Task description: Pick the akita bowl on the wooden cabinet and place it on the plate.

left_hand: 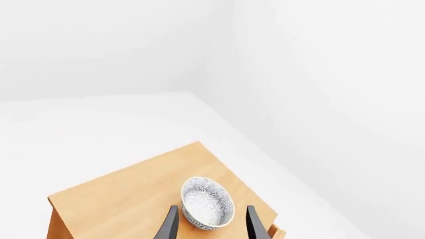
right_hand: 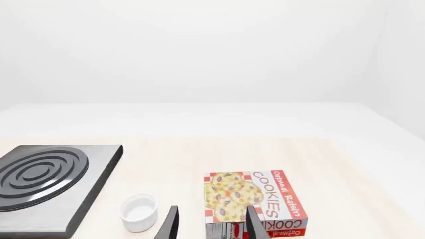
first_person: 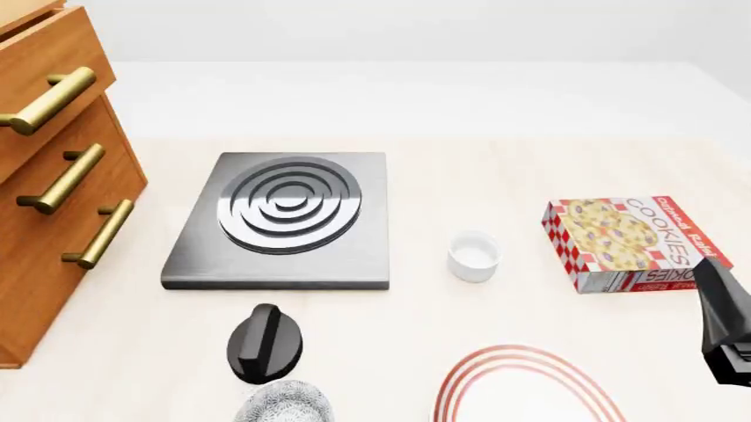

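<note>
The akita bowl (left_hand: 208, 203), speckled outside and whitish inside, stands upright on the top of the wooden cabinet (left_hand: 119, 199) near one corner. My left gripper (left_hand: 212, 208) is open, with its two dark fingers (left_hand: 168, 225) on either side of the bowl's near part; I cannot tell if they touch it. The front view shows the cabinet (first_person: 53, 202) at the left, but not its top. At the front edge lies the plate (first_person: 528, 387) with red rings, partly cut off. My right gripper (right_hand: 212, 208) (first_person: 725, 321) is open and holds nothing, at the right near the cookies box.
A grey square burner (first_person: 281, 220) sits mid-table, with a black knob (first_person: 267, 341) in front of it. A second speckled bowl (first_person: 281, 406) lies at the front edge. A small white cup (first_person: 473, 255) and a cookies box (first_person: 628, 242) stand to the right.
</note>
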